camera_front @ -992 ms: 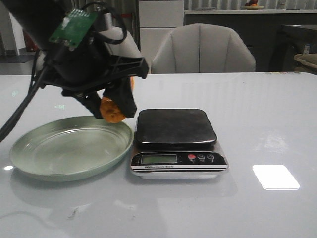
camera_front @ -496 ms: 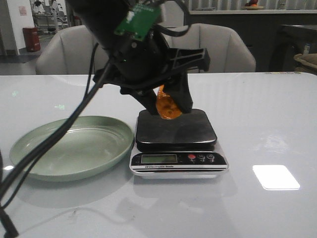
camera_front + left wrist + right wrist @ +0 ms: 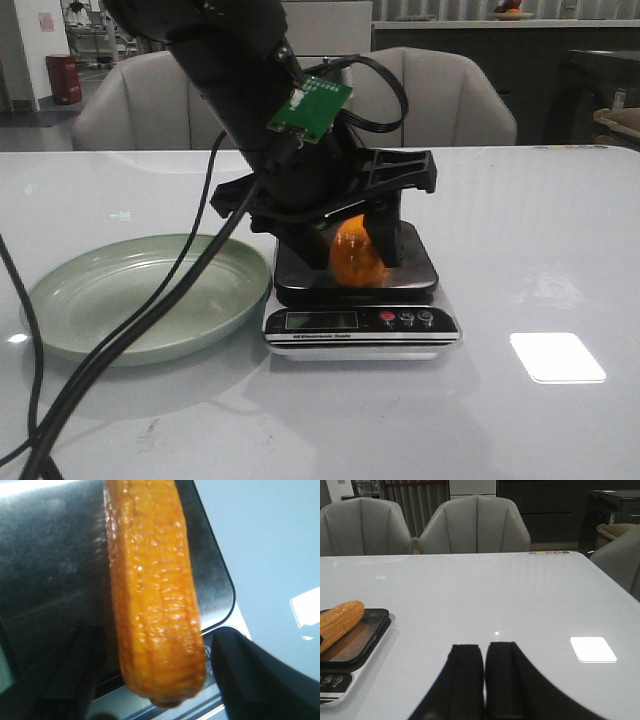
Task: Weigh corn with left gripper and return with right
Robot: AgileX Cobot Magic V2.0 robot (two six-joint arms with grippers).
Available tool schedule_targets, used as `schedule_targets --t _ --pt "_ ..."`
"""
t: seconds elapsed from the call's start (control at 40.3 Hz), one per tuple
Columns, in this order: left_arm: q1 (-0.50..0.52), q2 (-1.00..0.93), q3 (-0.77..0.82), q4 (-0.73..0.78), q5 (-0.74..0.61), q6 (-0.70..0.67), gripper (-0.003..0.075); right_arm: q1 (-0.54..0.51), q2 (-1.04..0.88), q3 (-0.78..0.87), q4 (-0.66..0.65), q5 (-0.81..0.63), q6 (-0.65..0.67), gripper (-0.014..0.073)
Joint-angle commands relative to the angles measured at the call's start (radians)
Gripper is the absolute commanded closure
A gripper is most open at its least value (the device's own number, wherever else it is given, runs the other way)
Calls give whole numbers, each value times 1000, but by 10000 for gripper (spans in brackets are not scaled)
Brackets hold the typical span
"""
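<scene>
Black fingers of the left gripper (image 3: 360, 262) release the orange corn (image 3: 358, 257) on the kitchen scale (image 3: 357, 290) for weighing. The pale green plate (image 3: 140, 295) sits empty beside it. The right gripper (image 3: 484, 680) waits well apart, fingers together.

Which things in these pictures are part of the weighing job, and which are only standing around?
Part of the job:
- corn, on the scale platform
- kitchen scale
- left gripper, around the corn
- right gripper, fingers together, apart from the scale
- green plate, now holding nothing

Only standing around:
- grey chairs behind the table
</scene>
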State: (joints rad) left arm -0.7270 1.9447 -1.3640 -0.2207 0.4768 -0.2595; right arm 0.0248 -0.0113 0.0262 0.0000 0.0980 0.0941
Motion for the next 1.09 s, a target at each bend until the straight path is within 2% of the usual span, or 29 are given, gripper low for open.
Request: schedule_targets --t 0.0,0.273,0.546,0.769,1.067 --pt "-6 -51 -33 -16 -52 -2 120 -6 -19 4 -12 -84 -7 401" --pt "-6 -95 -33 -7 -46 -4 171 -6 -19 4 -12 -84 -7 401" --pt "-6 -266 12 110 -39 -4 251 -6 -19 4 -12 -84 -7 401" --pt "-6 -486 182 183 -92 -4 263 -6 -19 4 -12 -84 -7 401" --pt "-6 -883 428 262 -105 -4 263 -6 -19 4 -12 -84 -7 401"
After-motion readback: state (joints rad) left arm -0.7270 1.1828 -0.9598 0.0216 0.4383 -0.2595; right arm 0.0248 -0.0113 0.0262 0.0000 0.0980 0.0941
